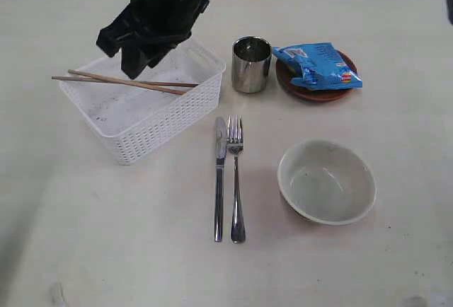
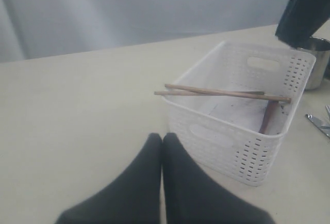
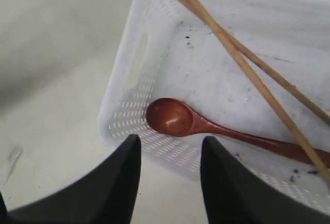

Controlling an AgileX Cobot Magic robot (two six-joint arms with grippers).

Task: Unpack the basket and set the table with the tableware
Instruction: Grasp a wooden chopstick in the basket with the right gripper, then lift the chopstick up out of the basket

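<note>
The white basket [image 1: 163,119] stands left of centre on the table [image 1: 106,236]. Brown chopsticks [image 1: 127,82] lie across its rim. A reddish-brown wooden spoon [image 3: 175,116] rests on the basket floor; the basket's near wall hides it in the exterior view. My right gripper [image 3: 170,144] hangs open above the basket's near side, just over the spoon's bowl, holding nothing. My left gripper [image 2: 162,137] is shut and empty, short of the basket [image 2: 227,141], outside the exterior view. Knife [image 1: 219,180], fork [image 1: 236,180], bowl [image 1: 326,181], steel cup [image 1: 251,64] and plate [image 1: 311,93] stand on the table.
A blue snack packet [image 1: 318,65] lies on the reddish-brown plate. The cup stands close to the basket's right corner. Knife and fork lie side by side just in front of the basket, with the bowl to their right.
</note>
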